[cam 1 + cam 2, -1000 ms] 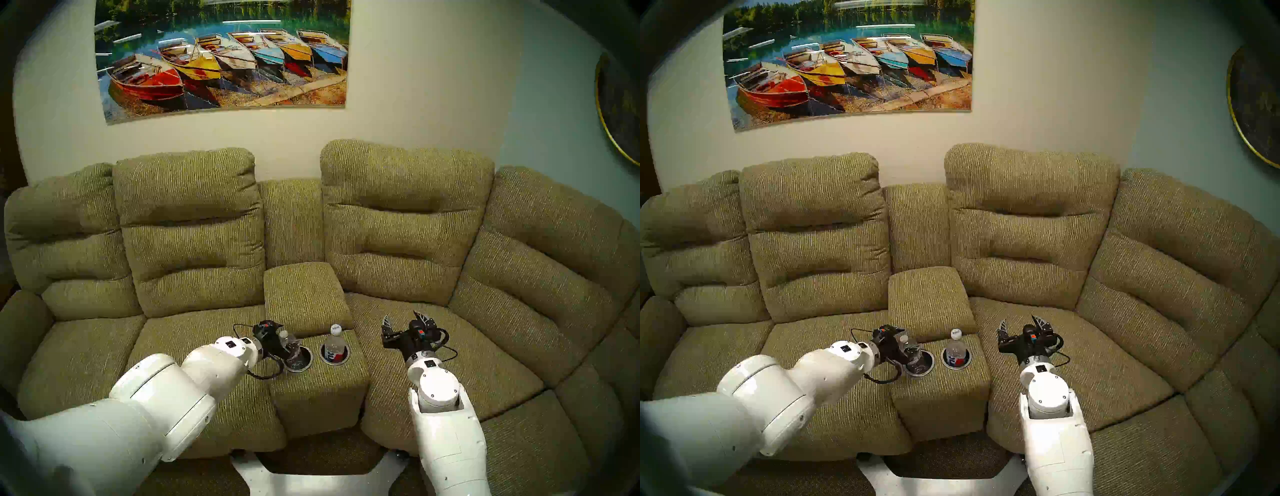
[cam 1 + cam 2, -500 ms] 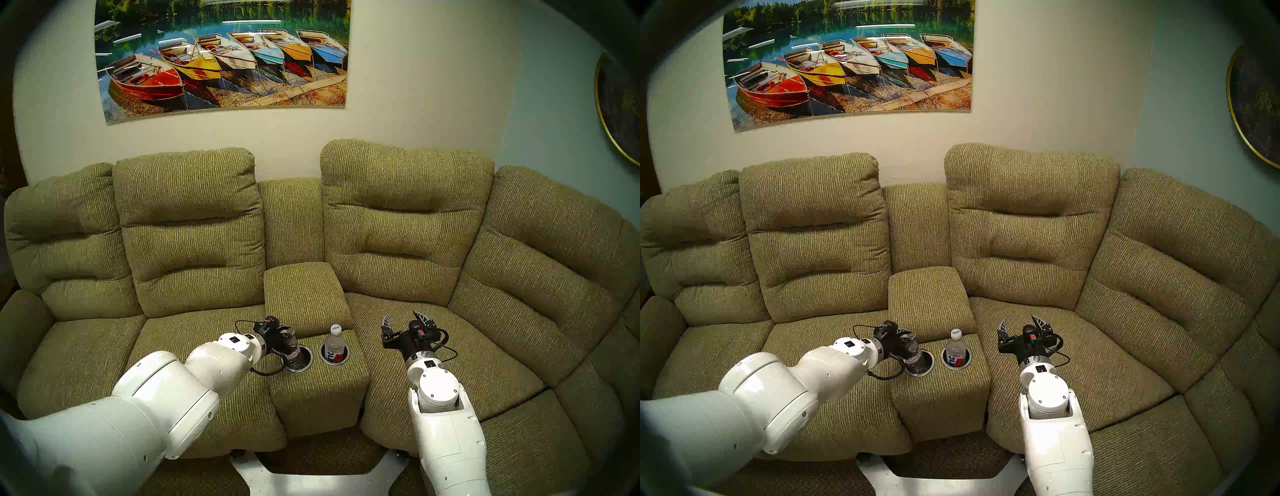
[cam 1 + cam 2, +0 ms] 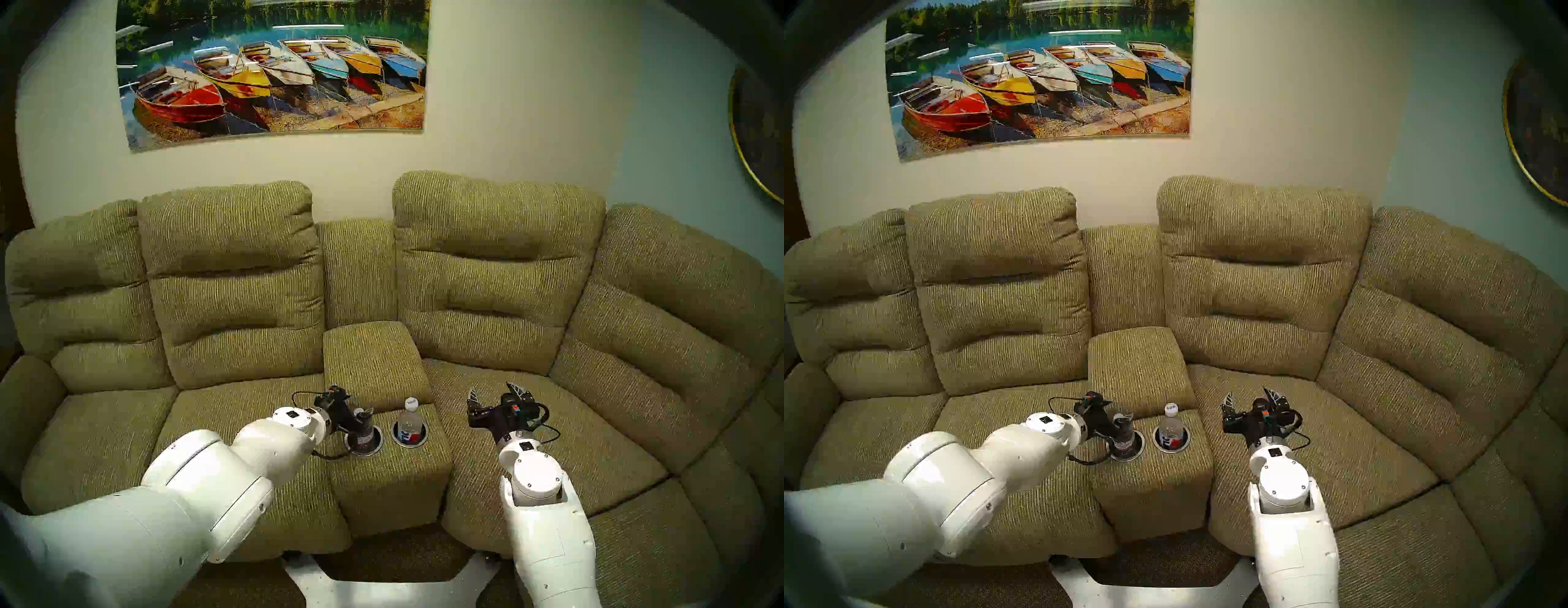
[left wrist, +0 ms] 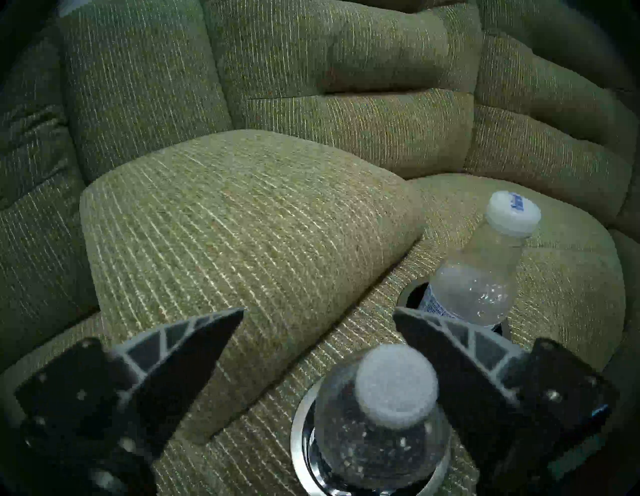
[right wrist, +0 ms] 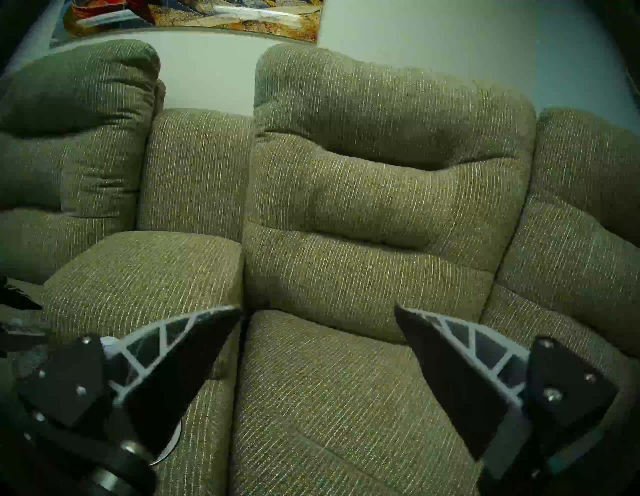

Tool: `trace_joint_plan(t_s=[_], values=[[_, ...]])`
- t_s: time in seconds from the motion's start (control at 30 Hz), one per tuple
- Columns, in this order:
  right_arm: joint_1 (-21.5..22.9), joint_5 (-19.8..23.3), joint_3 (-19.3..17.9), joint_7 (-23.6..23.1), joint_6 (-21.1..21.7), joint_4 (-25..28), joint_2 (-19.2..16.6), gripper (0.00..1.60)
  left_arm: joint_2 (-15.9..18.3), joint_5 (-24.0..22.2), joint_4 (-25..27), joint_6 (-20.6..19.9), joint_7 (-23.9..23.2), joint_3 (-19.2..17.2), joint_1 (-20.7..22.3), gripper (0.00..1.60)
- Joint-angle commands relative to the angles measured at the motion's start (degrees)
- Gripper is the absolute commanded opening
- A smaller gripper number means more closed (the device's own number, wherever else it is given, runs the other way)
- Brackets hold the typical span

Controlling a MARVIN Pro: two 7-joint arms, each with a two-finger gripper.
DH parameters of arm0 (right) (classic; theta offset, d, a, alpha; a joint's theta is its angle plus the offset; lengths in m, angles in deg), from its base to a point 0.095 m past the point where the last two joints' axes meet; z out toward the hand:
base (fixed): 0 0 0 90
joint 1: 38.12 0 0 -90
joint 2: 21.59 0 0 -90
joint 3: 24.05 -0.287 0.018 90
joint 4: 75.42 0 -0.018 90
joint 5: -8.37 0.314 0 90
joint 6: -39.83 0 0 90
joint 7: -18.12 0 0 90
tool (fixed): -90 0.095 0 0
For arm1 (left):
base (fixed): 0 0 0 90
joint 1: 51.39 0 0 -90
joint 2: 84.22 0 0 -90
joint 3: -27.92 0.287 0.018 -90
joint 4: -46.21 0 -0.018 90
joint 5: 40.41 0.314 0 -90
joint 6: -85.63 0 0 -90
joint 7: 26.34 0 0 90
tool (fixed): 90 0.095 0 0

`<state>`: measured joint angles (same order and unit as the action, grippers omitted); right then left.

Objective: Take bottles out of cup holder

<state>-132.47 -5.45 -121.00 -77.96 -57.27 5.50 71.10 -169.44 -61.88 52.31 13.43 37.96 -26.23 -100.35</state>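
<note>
Head stereo left shows us the olive-green fabric console (image 3: 388, 475) with its two silver-rimmed black cup-holder wells (image 3: 409, 443); both small clear plastic bottles stand in them, the crinkled one (image 4: 381, 440) in the console's left well, the white-capped labelled one (image 3: 410, 422) in its right. We judge them light, thin-walled and slippery, so grip below the cap. Our left gripper (image 4: 318, 329) straddles the crinkled bottle, spread, unclosed; our right gripper (image 3: 494, 392) hangs spread beside the console.

Two clear white-capped bottles (image 4: 379, 429) (image 4: 478, 277) stand upright, one per silver-rimmed cup holder (image 4: 298, 446) well
</note>
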Motion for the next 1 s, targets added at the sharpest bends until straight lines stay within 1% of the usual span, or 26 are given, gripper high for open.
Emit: trace_joint_plan(t_s=[0.0, 0.03, 0.1, 0.43, 0.5, 0.53, 0.57, 0.6, 0.63, 0.67, 0.7, 0.8, 0.83, 0.87, 0.9, 0.97], values=[[0.68, 0.01, -0.01, 0.07, -0.32, 0.99, -0.1, 1.6, -0.02, -0.23, 0.47, 0.01, -0.41, -0.24, 0.35, 1.6], [0.68, 0.01, -0.01, 0.07, -0.32, 0.98, -0.11, 1.6, 0.0, -0.26, 0.48, -0.09, -0.42, -0.29, 0.34, 1.57], [0.69, 0.01, -0.01, 0.07, -0.32, 0.97, -0.11, 1.6, 0.04, -0.28, 0.45, -0.19, -0.4, -0.36, 0.26, 1.6], [0.73, 0.01, -0.01, 0.07, -0.32, 0.88, -0.11, 1.6, -0.23, -0.23, 0.36, -0.7, -0.71, -0.5, -0.12, 1.6], [0.74, 0.01, -0.02, 0.07, -0.32, 0.86, -0.1, 1.6, -0.34, -0.2, 0.31, -0.75, -0.75, -0.49, -0.27, 1.36], [0.74, 0.01, -0.01, 0.07, -0.32, 0.85, -0.11, 1.6, -0.41, -0.24, 0.27, -0.81, -0.72, -0.53, -0.32, 1.19], [0.75, 0.01, -0.02, 0.07, -0.32, 0.84, -0.1, 1.6, -0.44, -0.16, 0.25, -0.85, -0.8, -0.45, -0.35, 1.17], [0.75, 0.01, -0.01, 0.07, -0.32, 0.82, -0.11, 1.6, -0.48, -0.17, 0.23, -0.86, -0.82, -0.47, -0.41, 1.01], [0.75, 0.01, -0.01, 0.07, -0.32, 0.81, -0.12, 1.6, -0.54, -0.24, 0.19, -0.93, -0.87, -0.53, -0.47, 0.77], [0.76, 0.01, -0.02, 0.07, -0.32, 0.8, -0.1, 1.6, -0.59, -0.28, 0.17, -0.96, -0.89, -0.56, -0.52, 0.67], [0.76, 0.01, -0.01, 0.07, -0.32, 0.79, -0.12, 1.6, -0.63, -0.31, 0.13, -0.94, -0.84, -0.58, -0.59, 0.67], [0.78, 0.01, -0.02, 0.07, -0.32, 0.76, -0.1, 1.6, -0.67, -0.31, 0.08, -0.89, -0.96, -0.53, -0.77, 0.9], [0.78, 0.01, -0.01, 0.07, -0.32, 0.75, -0.11, 1.6, -0.68, -0.31, 0.06, -0.88, -0.99, -0.53, -0.84, 0.94], [0.78, 0.01, -0.02, 0.07, -0.32, 0.74, -0.1, 1.6, -0.68, -0.31, 0.06, -0.87, -1.02, -0.52, -0.89, 0.9], [0.79, 0.01, -0.02, 0.07, -0.32, 0.74, -0.11, 1.6, -0.68, -0.29, 0.06, -0.87, -1.05, -0.49, -0.93, 0.79], [0.8, 0.01, -0.02, 0.07, -0.32, 0.73, -0.1, 1.6, -0.69, -0.32, 0.08, -0.88, -1.1, -0.5, -1.01, 0.77]])
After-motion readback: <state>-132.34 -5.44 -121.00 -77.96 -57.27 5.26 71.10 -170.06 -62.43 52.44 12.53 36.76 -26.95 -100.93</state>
